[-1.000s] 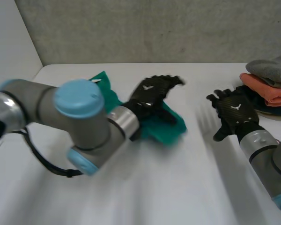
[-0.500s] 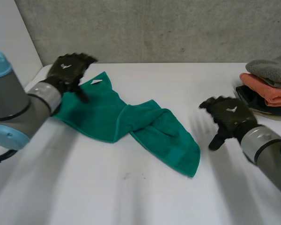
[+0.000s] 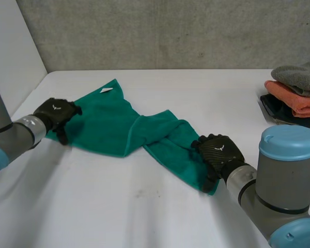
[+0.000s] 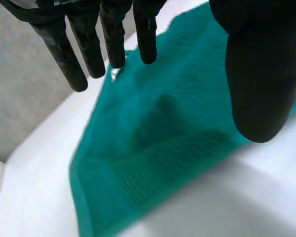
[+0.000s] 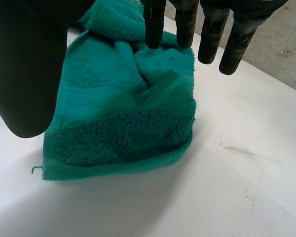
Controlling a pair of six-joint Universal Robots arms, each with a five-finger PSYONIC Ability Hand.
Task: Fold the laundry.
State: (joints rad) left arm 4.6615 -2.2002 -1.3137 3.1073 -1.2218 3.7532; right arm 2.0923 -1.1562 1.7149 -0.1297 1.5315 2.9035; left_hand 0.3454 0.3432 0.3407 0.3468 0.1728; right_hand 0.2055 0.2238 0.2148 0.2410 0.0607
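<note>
A green towel (image 3: 129, 132) lies rumpled and twisted across the white table (image 3: 144, 212), with a small white tag (image 3: 106, 90) at its far corner. My left hand (image 3: 56, 114) hovers open over the towel's left end; in the left wrist view its fingers (image 4: 91, 44) are straight above the green towel (image 4: 153, 133). My right hand (image 3: 219, 152) is open over the towel's near right end. In the right wrist view the straight fingers (image 5: 207, 29) and thumb (image 5: 27, 74) span the towel's bunched corner (image 5: 123, 123) without closing on it.
A stack of folded laundry (image 3: 297, 98) in grey, orange and dark cloth sits at the table's far right edge. A grey wall (image 3: 170, 31) runs behind the table. Bare table lies in front of the towel.
The left hand swung from the towel's middle out to its left end, and the towel now lies spread longer. The right hand came in from the right down onto the towel's near right end.
</note>
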